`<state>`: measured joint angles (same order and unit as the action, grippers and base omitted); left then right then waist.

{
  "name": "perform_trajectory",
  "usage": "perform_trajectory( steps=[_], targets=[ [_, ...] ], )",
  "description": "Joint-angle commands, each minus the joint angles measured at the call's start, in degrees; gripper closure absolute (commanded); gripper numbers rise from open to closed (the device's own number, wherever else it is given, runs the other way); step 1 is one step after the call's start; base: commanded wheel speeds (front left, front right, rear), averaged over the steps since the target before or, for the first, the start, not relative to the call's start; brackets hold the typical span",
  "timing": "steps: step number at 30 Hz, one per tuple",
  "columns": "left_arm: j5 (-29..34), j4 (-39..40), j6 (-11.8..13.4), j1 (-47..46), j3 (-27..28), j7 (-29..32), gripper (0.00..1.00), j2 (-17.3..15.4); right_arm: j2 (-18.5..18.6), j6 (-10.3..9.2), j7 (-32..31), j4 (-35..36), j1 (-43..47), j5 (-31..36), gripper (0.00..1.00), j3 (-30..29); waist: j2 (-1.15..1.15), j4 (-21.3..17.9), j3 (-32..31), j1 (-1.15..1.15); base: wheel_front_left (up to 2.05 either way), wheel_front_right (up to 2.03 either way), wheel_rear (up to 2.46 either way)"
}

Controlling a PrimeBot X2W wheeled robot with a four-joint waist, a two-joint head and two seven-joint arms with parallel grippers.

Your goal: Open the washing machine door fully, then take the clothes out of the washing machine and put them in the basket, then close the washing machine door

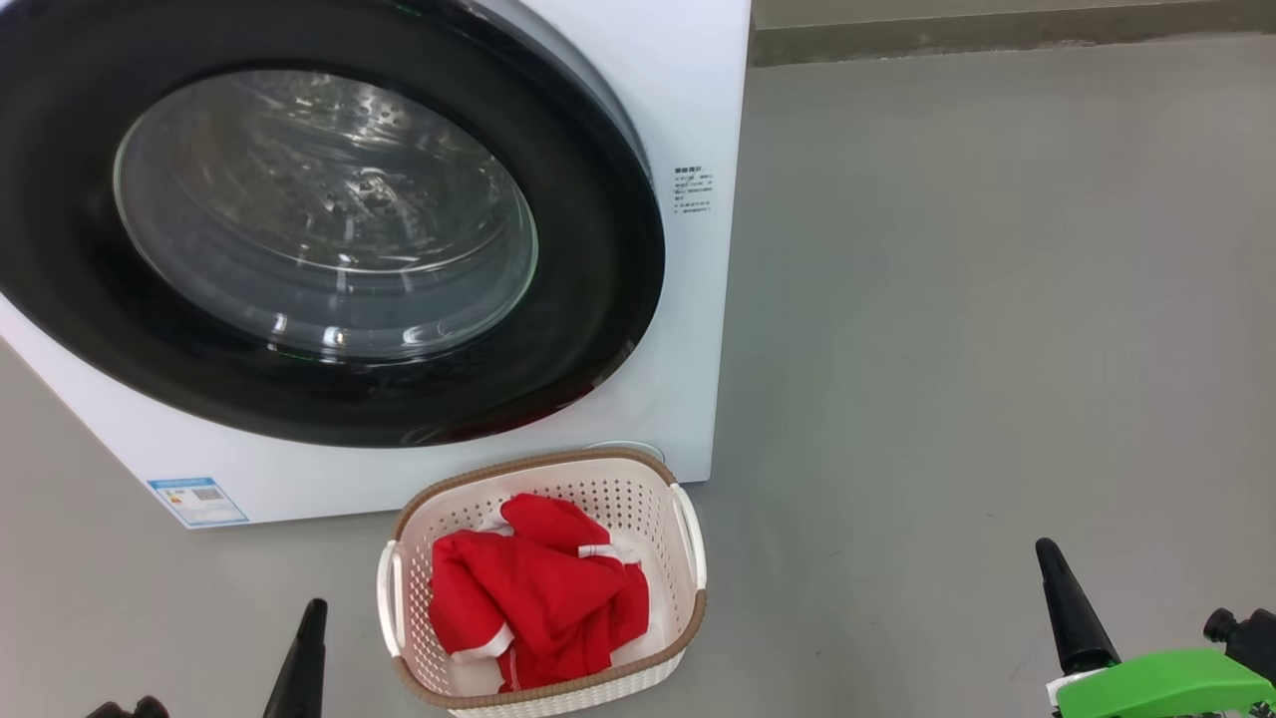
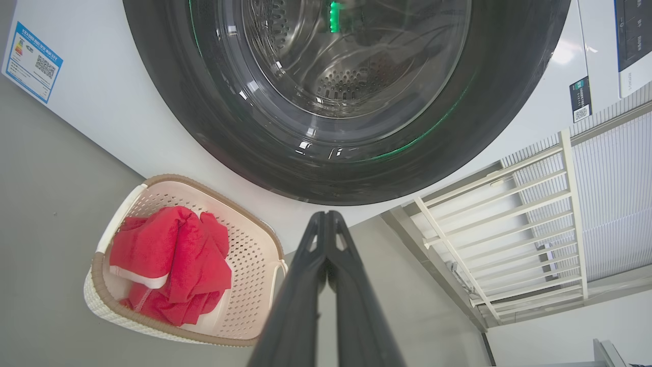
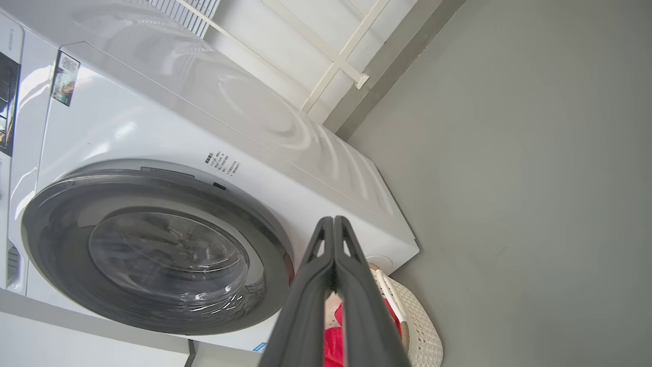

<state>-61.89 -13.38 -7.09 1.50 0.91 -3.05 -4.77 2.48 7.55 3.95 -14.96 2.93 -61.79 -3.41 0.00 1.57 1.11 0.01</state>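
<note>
Head view: the washing machine (image 1: 688, 100) stands on the grey floor (image 1: 997, 299) with the washing machine door (image 1: 329, 229) lying flush against its front, steel drum visible through the glass. Just before it sits the basket (image 1: 558, 462), and the clothes (image 1: 538, 588) lie bundled inside it, red with white cuffs. My left pincer (image 1: 311, 626) points up at the lower left beside the basket, touching nothing; my right pincer (image 1: 1059, 583) rises at the lower right, well apart from both, above a green fitting (image 1: 1156, 683). Left wrist view: my left fingers are pressed together with nothing between them, their tips below the door's black rim; the basket with the clothes lies at the lower left, a blue sticker (image 2: 33, 61) at the upper left. Right wrist view: my right fingers are likewise pressed tight and empty, the door on the left, a bit of basket and red cloth behind them at the bottom.
</note>
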Motion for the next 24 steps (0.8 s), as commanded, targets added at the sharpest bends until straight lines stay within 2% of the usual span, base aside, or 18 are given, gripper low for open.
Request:
perform_trajectory(
  steps=[1, 24],
  targets=[
    [-1.85, 1.08, -0.24, -2.72, 1.71, 0.54, 1.00, -0.51, 1.10, -0.04, -0.47, 1.31, -2.67, -2.29, 1.00, 0.23, 0.00, -0.06, -0.04, 0.00, 0.00, 0.00, 0.00],
    [-15.15, 0.29, -0.31, -4.96, 3.13, 4.36, 1.00, 0.32, 1.39, -0.05, -4.35, 1.19, -5.54, -15.83, 1.00, -0.46, 0.00, -0.75, -0.44, 0.00, 0.00, 0.00, 0.00]
  ],
)
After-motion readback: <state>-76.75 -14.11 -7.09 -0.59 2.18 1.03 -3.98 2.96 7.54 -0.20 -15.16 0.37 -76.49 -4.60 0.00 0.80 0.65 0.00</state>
